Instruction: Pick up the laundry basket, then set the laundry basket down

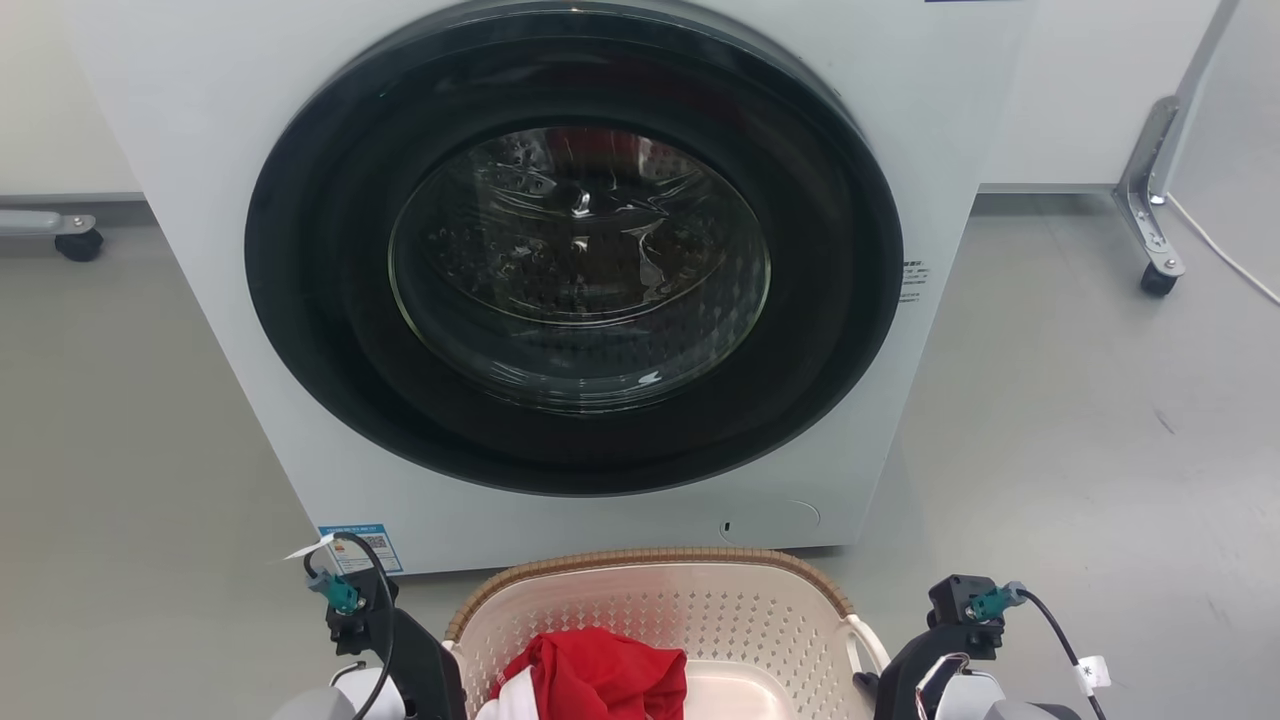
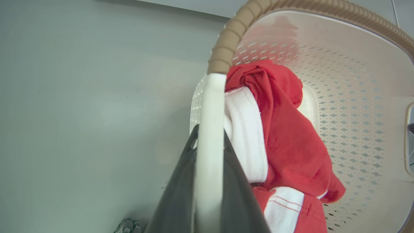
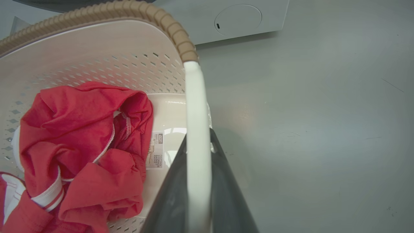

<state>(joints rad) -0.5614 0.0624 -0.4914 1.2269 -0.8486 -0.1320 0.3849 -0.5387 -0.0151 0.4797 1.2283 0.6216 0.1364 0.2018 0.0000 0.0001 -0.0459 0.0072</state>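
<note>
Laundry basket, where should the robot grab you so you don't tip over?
By its two white side handles: left gripper on the left handle, right gripper on the right handle, each from its own side. Each handle is a thin bar that fits between two fingers, and opposite holds should keep the laundry basket level.

A white front-loading washing machine (image 1: 200,150) stands on a smooth grey floor (image 1: 1080,400). Its round dark door (image 1: 310,330) is closed, and the domed glass window (image 1: 580,265) shows bright reflections. On the front panel, a blue label (image 1: 362,548) sits lower left and a round service cover (image 1: 770,520) lower right. A white wall panel (image 1: 1090,90) stands behind. A black left caster (image 1: 78,243) rests on the floor. At right, a metal leg (image 1: 1150,180) ends in a right caster (image 1: 1158,280), with a white cable (image 1: 1225,255) near it.
</note>
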